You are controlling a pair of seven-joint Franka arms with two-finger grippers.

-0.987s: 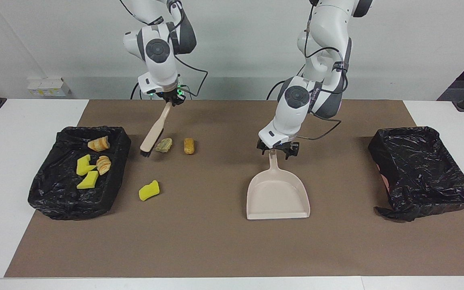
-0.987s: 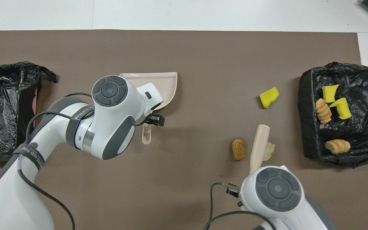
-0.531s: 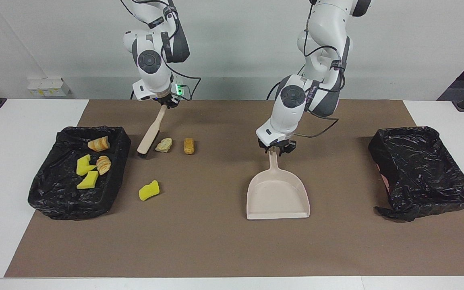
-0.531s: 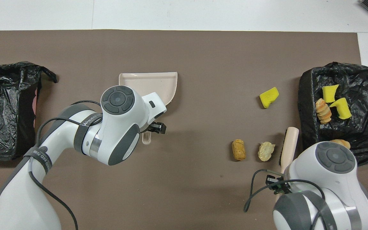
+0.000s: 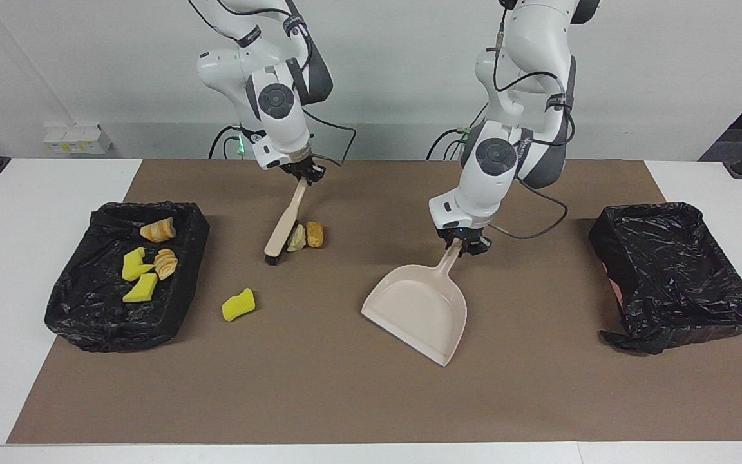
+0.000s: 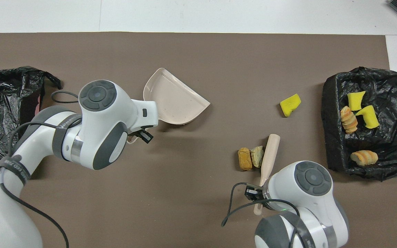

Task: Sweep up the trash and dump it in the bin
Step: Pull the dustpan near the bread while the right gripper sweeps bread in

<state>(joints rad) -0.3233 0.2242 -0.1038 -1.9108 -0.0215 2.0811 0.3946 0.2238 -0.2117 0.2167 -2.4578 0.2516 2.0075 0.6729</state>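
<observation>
In the facing view, the right tool (image 5: 310, 174), upper centre-left, is clamping the brush (image 5: 283, 225), whose bristles are pressing a pale lump (image 5: 295, 239) against a brown piece (image 5: 314, 234). The left tool (image 5: 465, 245), centre, is gripping the dustpan (image 5: 417, 309), angled with its mouth toward lower centre. A yellow chunk (image 5: 238, 304) is lying loose beside the filled bin (image 5: 68, 303), which is already holding four scraps.

In the overhead view, sweeping is under way; next, the dustpan's mouth probably needs bringing beside the two gathered scraps (image 6: 250, 158).
</observation>
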